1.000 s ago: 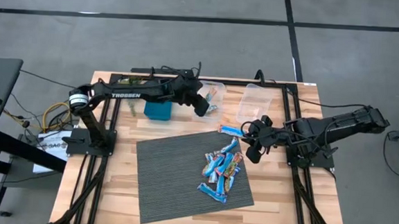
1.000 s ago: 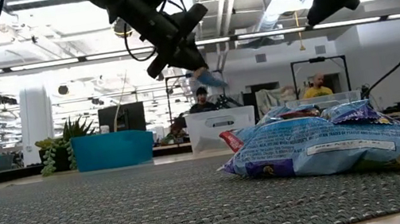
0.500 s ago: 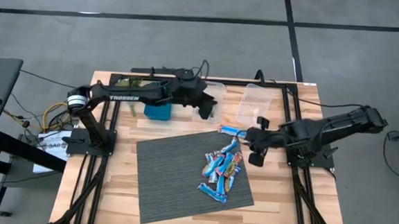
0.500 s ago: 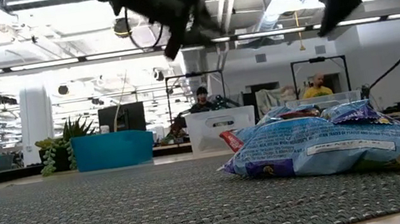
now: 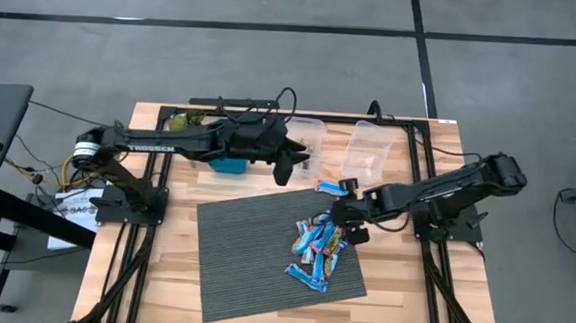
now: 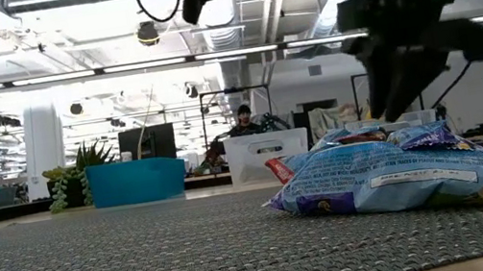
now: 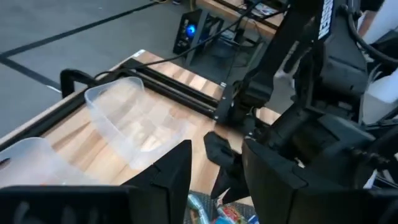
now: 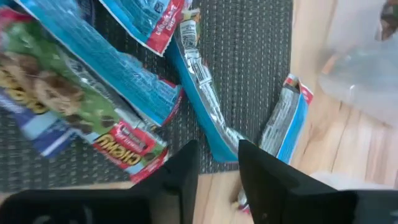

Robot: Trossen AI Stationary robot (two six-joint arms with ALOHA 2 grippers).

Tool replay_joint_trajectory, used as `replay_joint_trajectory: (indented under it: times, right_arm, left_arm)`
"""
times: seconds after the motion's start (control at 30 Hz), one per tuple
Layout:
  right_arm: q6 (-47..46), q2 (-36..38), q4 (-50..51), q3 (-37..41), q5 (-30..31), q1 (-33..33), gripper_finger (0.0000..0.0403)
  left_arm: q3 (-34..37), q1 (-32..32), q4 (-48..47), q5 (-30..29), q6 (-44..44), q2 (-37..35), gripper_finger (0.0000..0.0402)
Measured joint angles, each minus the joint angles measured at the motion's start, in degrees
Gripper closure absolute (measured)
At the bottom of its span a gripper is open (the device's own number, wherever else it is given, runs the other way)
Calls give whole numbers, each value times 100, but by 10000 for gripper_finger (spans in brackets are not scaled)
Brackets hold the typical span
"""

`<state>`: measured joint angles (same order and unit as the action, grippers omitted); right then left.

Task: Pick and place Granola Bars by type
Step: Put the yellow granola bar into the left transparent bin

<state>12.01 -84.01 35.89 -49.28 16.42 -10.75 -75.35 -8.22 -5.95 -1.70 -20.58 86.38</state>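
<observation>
Grey mat point(image 5: 252, 255) holds Granola Bars point(image 5: 321, 242), farthest partly under right fingers point(image 8: 186, 165).

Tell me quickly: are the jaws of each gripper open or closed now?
Left gripper: open, empty, above the tubs.
Right gripper: open, empty, over the granola bars.
</observation>
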Motion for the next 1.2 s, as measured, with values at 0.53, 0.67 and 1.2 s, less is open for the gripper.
replay_joint_trajectory:
  times: [0.53, 0.67, 1.2]
  right_arm:
    - [946, -1129, -617, -11, -488, 455, 234]
    - [912, -1121, -610, -67, -450, 495, 288]
    - [-858, -297, -686, -981, -1063, 1306, 390]
  left_arm:
    - [2, 472, -229, -49, -319, -104, 267]
    - [2, 527, -230, -21, -457, -104, 267]
    - [2, 558, -2069, 1334, -539, -715, 267]
